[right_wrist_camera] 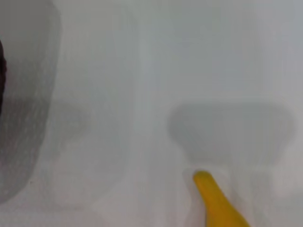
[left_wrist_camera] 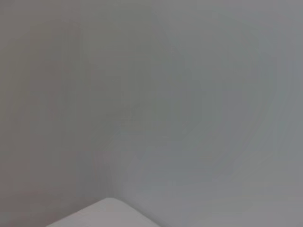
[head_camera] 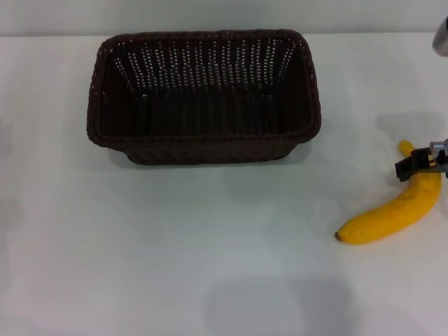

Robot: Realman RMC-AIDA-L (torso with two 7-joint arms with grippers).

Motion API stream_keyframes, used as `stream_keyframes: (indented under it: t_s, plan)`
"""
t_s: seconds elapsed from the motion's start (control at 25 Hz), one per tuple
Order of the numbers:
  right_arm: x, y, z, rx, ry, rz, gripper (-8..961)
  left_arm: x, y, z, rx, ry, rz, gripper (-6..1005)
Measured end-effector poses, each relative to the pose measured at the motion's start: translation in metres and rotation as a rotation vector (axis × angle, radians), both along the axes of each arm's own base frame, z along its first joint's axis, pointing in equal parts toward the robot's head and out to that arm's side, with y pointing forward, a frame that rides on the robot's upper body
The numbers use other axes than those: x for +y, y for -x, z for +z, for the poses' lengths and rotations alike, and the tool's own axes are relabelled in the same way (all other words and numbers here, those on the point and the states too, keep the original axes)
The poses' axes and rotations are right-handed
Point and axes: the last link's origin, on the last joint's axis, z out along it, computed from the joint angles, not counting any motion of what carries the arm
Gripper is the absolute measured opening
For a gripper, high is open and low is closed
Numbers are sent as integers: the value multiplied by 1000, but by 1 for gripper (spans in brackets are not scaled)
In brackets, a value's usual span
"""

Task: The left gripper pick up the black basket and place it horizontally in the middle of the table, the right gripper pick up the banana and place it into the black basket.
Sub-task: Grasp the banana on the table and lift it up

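Observation:
The black basket (head_camera: 203, 138) stands upright and empty, lengthwise across the back middle of the white table (head_camera: 175, 245). The yellow banana (head_camera: 392, 213) lies on the table at the right, dark tip toward the front left. My right gripper (head_camera: 422, 162) is at the right edge of the head view, right at the banana's stem end, partly cut off. The right wrist view shows the banana's stem end (right_wrist_camera: 215, 198) on the table and a dark sliver of the basket (right_wrist_camera: 2, 71). My left gripper is out of view; its wrist view shows only a pale surface.
A silver part of the right arm (head_camera: 441, 35) shows at the top right corner. The table's far edge runs just behind the basket. White tabletop lies between the basket and the banana and across the front.

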Motion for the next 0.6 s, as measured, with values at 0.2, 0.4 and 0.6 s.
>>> stream_keyframes:
  t_s: [0.2,0.4,0.6]
  plan:
    - [1,-6,-4,15,10,-23,718,0,-1,1,1,-4,-7,771]
    - [3,-6,-4,23,3,-16,602,0,0,1,2,-3,-2,771]
    - [8,-4,4,40,-18,3,514,1,0,4,5,-6,-2,771]
